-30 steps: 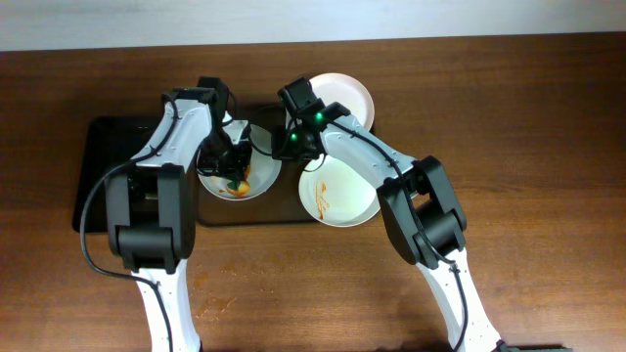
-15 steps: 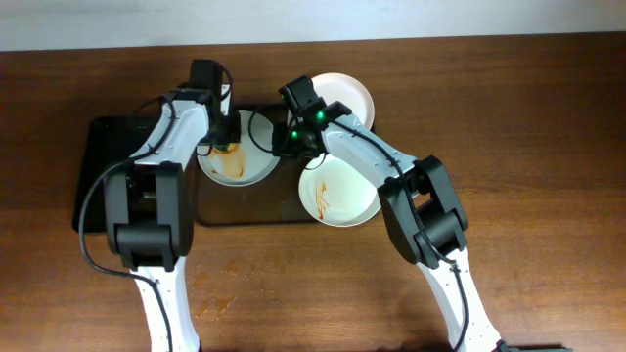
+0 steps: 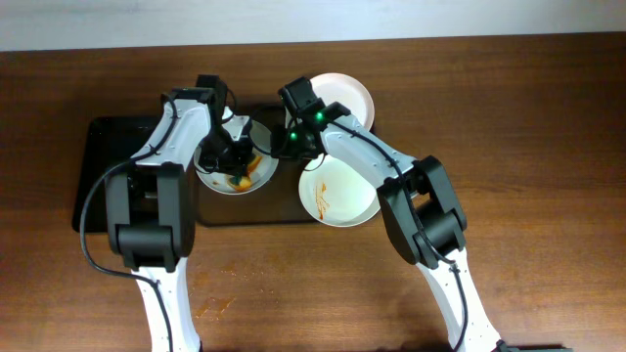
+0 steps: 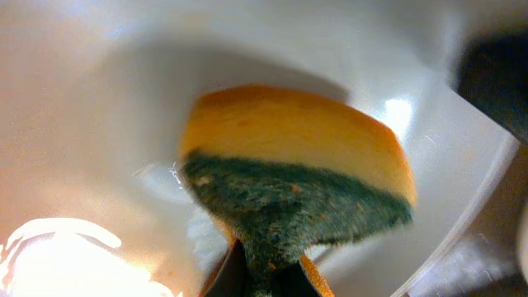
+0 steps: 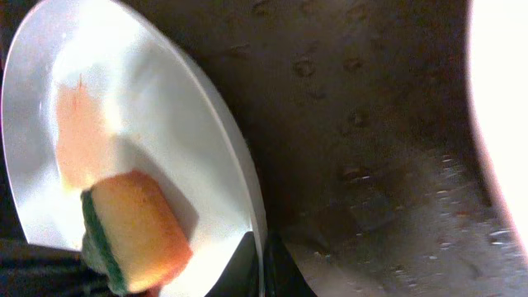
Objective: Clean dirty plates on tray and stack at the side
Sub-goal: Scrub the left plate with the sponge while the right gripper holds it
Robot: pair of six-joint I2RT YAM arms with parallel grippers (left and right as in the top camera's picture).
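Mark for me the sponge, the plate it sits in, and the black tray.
sponge (image 4: 297, 140), left wrist view, on its yellow foam side.
plate (image 5: 148, 99), right wrist view, on the bare white inside, clear of the orange smear.
tray (image 3: 108, 176), overhead view, on its bare left end.

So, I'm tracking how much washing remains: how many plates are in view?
3. A plate on the tray, under the sponge in the left pincer; a sauce-streaked plate at the tray's right edge; a clean-looking plate on the table beyond. Arms may hide others.
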